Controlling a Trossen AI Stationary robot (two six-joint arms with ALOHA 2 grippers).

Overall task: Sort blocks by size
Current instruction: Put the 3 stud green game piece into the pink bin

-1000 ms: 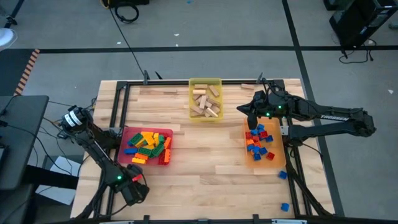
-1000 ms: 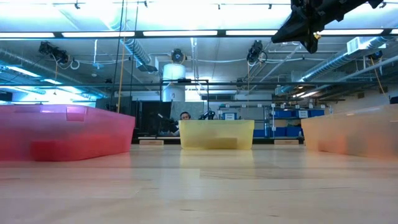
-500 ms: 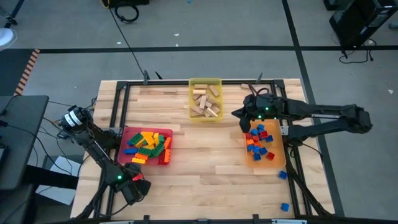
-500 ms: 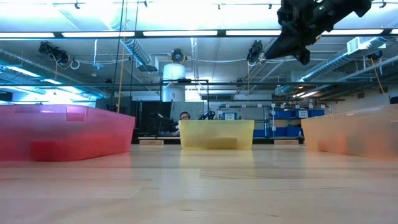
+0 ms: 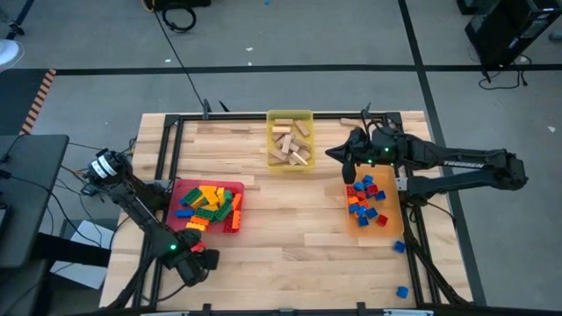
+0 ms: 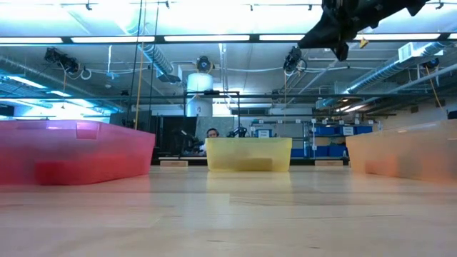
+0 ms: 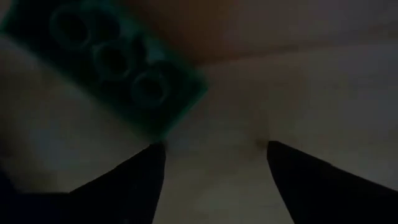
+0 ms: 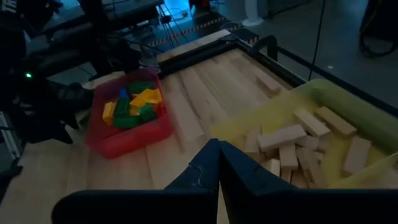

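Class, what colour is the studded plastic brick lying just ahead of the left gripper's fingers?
Green: the studded plastic brick shows best in the left wrist view.

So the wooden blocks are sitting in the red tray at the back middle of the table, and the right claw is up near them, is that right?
Not quite: the wooden blocks lie in the yellow tray, not a red one, as the high view shows. The red tray holds coloured studded bricks. The rest holds: that tray sits at the back middle, with the right claw beside it.

Three trays [image 5: 209,186] across table [image 5: 290,228]; blocks [image 5: 290,145] in each.
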